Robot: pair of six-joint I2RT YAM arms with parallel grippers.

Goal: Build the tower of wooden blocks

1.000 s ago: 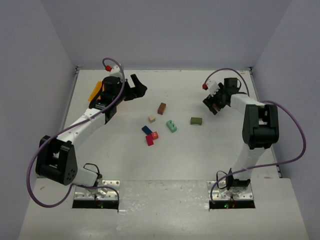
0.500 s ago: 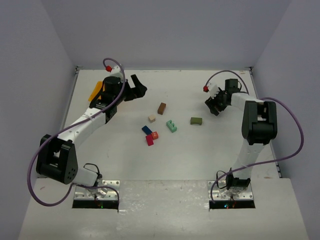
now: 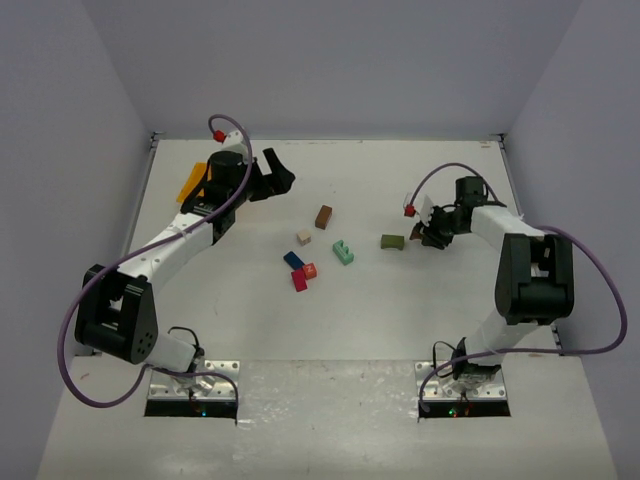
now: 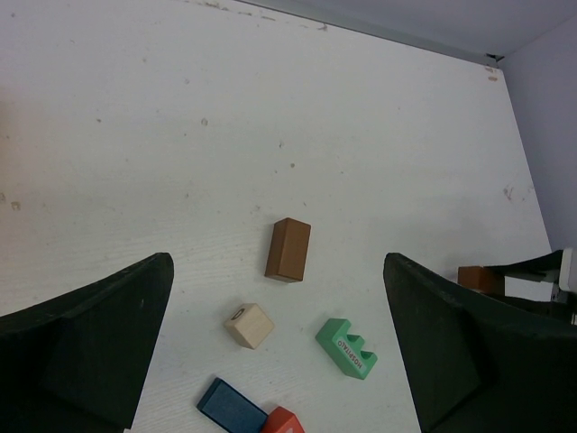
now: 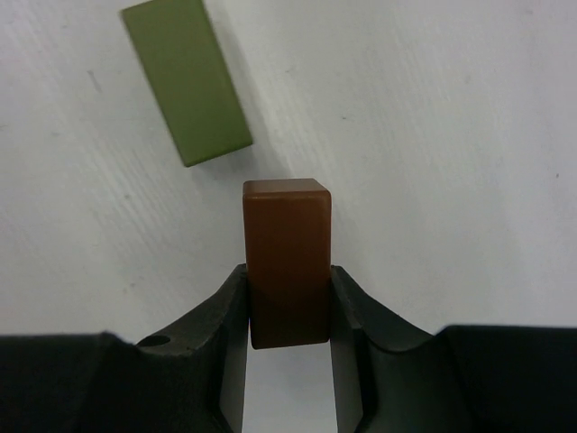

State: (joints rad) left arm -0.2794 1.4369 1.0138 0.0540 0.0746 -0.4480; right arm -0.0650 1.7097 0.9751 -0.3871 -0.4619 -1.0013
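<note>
On the white table (image 3: 420, 310), the left gripper (image 3: 276, 172) is spread wide up-left of the teal block (image 3: 343, 252), a blue block (image 3: 293, 259), tan block (image 3: 304, 237) and brown block (image 3: 323, 216) are scattered left of it, an olive block (image 3: 392, 242) is laid right of it, and farther right a second brown block (image 5: 287, 244) is clamped in the right gripper (image 5: 287, 287).

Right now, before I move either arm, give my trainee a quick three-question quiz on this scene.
1. True or false: the right gripper is shut on a brown rectangular wooden block.
2. In the right wrist view, what colour is the flat rectangular wooden block lying just beyond the held one?
3. Fill in: the left gripper is ____.
Key: 1 true; 2 olive green; 3 open.
</note>
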